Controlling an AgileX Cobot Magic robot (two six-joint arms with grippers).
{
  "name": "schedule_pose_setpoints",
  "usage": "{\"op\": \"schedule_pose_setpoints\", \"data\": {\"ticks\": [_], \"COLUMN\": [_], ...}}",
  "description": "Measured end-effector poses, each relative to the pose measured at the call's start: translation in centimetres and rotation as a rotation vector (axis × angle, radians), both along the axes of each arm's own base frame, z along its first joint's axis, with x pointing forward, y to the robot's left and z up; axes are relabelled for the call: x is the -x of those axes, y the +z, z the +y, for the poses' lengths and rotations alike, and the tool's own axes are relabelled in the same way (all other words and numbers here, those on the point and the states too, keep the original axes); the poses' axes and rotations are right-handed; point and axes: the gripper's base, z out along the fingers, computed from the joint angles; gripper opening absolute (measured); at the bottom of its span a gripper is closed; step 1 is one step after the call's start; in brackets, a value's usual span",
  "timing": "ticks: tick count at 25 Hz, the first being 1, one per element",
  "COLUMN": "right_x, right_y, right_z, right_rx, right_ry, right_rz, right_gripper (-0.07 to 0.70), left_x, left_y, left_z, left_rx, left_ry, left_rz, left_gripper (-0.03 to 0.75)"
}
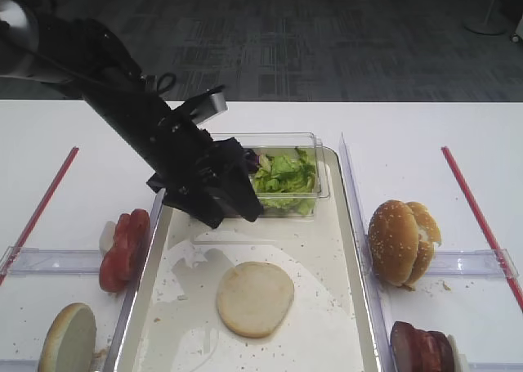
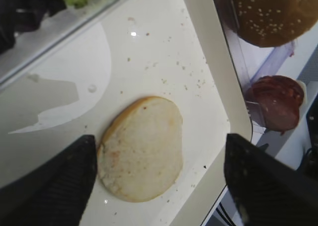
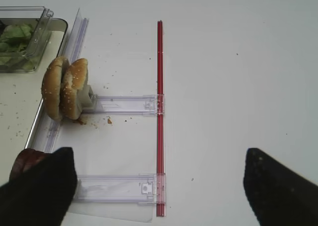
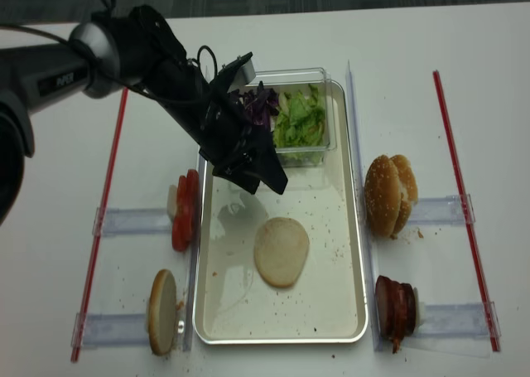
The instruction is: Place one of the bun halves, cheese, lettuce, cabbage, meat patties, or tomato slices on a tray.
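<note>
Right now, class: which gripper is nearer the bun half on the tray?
Left. The left gripper hangs open just above the bun half; the right gripper is off the tray, over bare table by the red strip.

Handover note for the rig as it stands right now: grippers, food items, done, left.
Left gripper: jaws open, empty, hovering over the large silver metal tray.
Right gripper: jaws open, empty, parked over the bare table right of the tray.
Done: round flat plain bun half lies cut face up, mid-tray.
Off-tray: bright red tomato slices left; dark brown meat patties right; green lettuce and purple cabbage in the tub.
Left: retract the left arm.
</note>
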Motion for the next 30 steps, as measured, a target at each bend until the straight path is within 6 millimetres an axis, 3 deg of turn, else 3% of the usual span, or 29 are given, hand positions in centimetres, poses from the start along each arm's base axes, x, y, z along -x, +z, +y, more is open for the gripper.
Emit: {"op": "schedule_pose_setpoints", "data": {"ticks": [15, 30], "right_x": [0.0, 0.0], "right_y": [0.0, 0.0], "right_z": [0.0, 0.0], "right_rx": [0.000, -0.002], "right_ry": [0.000, -0.001], "right_rz": [0.000, 0.000], "right_gripper": [0.692, 0.692], "left_x": [-2.6, -3.6], "left_y": [4.4, 4.4], "left_z": [2.3, 5.1], "left_rx": [-0.355, -0.701], "left_ry": [0.123, 0.205], "left_rz": [-0.133, -0.233], "left_gripper": [0.494, 0.494]}}
